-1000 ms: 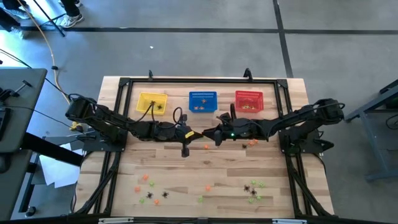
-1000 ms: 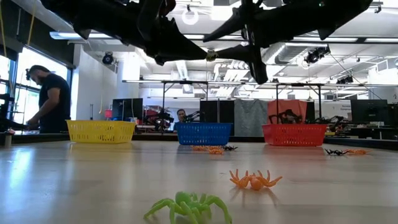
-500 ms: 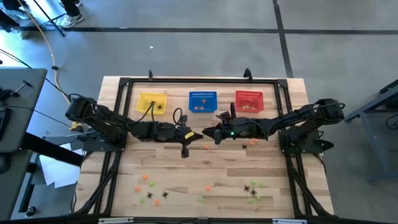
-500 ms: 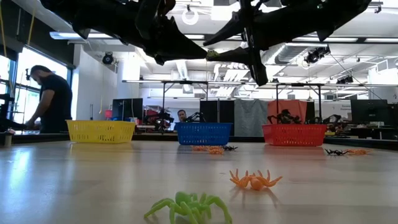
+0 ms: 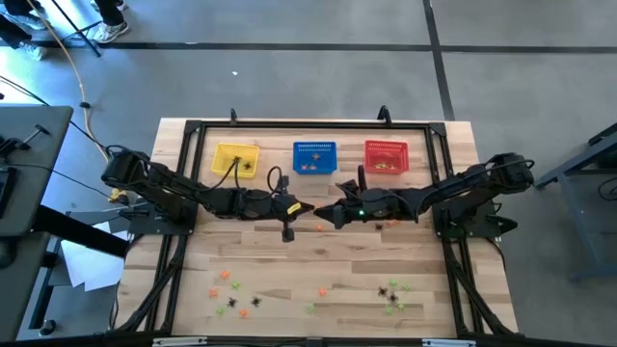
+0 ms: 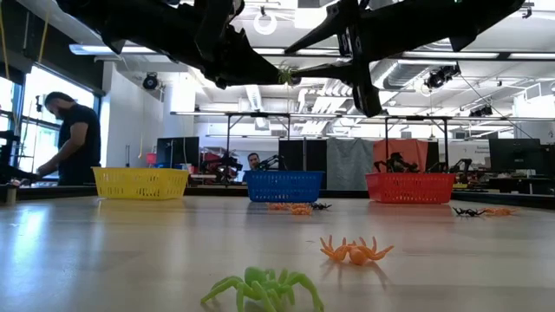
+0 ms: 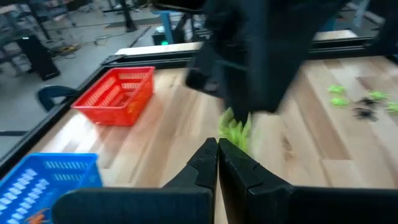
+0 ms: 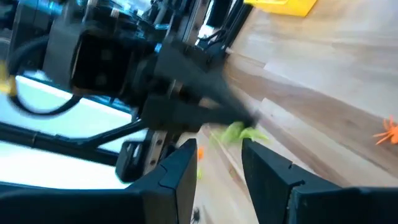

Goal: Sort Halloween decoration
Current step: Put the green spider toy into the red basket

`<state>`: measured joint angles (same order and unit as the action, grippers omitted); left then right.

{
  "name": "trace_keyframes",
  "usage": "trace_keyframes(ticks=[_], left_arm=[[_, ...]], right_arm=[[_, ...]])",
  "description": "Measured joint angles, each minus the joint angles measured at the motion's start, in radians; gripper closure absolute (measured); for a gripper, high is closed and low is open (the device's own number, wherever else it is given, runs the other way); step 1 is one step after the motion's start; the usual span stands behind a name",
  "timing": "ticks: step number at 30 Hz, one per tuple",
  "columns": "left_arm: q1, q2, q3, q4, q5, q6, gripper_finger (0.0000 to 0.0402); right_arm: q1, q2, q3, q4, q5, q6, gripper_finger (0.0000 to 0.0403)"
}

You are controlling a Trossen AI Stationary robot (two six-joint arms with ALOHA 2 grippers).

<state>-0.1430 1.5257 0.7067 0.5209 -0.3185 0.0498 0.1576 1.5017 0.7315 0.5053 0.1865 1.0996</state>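
Mid-sort here, nowhere near finished. The two arms are met over the middle of the table [image 5: 289,265], up in the air. The left gripper [image 7: 217,146] is pinched fully closed, and a light green spider trinket [image 6: 286,76] is seen right at its tip, well clear of the wood, so it's judged to be gripped there by a leg or edge. The right gripper [image 8: 219,152] is held with its fingers apart, the green piece sitting just ahead of the gap and nothing clamped. It looks like a handover being set up, though that's a guess.

What's been done: a few small bits can be made out inside the yellow basket [image 5: 234,151], the blue basket [image 5: 313,146] and the red basket [image 5: 386,146] at the far edge. Exact colours in each are too small to be called.

What's left: plenty.
- a mixed cluster of spiders [image 5: 229,291] at the near left
- another cluster [image 5: 393,292] at the near right
- loose orange ones [image 5: 320,227] near the middle

So most of the pile is reckoned unsorted, and the piece in the air hasn't been dropped in any basket yet.
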Motion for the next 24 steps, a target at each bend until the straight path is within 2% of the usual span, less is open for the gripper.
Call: trace_keyframes(ticks=[14, 17, 24], left_arm=[[0.001, 0.000, 0.000, -0.015, -0.005, -0.003, 0.0401], [0.001, 0.000, 0.000, -0.067, -0.005, -0.017, 0.0401], [0.001, 0.000, -0.001, -0.244, 0.005, -0.094, 0.0401]], right_arm=[[0.001, -0.001, 0.000, -0.013, 0.007, -0.030, 0.0279], [0.001, -0.001, 0.000, -0.098, 0.008, -0.055, 0.0279], [0.001, -0.001, 0.000, -0.415, 0.002, -0.089, 0.0279]])
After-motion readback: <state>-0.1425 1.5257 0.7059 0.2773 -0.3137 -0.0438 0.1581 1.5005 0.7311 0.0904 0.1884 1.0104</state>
